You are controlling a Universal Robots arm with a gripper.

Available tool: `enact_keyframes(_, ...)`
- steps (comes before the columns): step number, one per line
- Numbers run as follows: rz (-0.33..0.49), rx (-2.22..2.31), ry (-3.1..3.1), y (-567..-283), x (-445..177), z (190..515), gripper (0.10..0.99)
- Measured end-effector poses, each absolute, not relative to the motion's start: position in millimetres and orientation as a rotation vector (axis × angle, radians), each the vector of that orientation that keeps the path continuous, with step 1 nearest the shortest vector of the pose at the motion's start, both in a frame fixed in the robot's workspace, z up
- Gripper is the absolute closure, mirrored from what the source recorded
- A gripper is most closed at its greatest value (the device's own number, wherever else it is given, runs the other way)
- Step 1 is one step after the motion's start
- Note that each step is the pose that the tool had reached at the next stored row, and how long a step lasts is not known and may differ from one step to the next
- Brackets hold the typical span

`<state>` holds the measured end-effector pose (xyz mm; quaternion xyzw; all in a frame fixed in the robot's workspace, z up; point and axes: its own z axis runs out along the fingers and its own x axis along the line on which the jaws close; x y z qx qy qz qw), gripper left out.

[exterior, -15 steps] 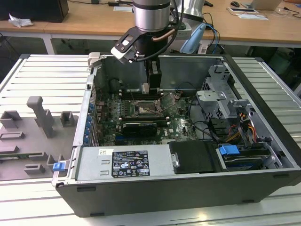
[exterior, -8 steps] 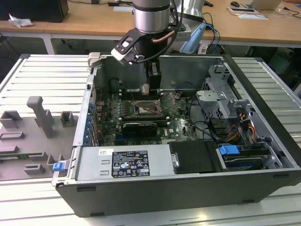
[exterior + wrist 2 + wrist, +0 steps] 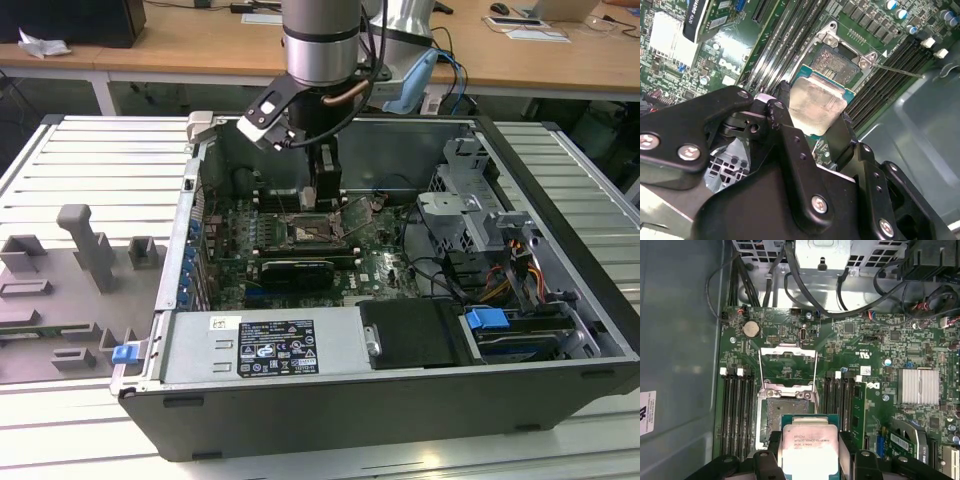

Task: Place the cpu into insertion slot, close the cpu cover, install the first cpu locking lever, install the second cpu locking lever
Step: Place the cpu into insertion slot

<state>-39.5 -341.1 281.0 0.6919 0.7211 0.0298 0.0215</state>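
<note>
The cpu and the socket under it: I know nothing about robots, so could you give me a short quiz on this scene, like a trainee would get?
1. True or false: the cpu is seated in the slot.
2. Pick one. The cover is: A) shut over the slot; B) swung open, leaving the slot bare; C) held by the gripper.
3. Fill in: the gripper is shut on the ____.

Key
1. False. The gripper holds it by its edges, and in both wrist views the slot is bare.
2. B.
3. cpu.
</note>
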Motion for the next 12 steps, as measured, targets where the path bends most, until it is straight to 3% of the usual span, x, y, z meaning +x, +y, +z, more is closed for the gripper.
enact_keyframes(12, 0.092, 2.173, 2.207, -332, -39, 255, 0.553)
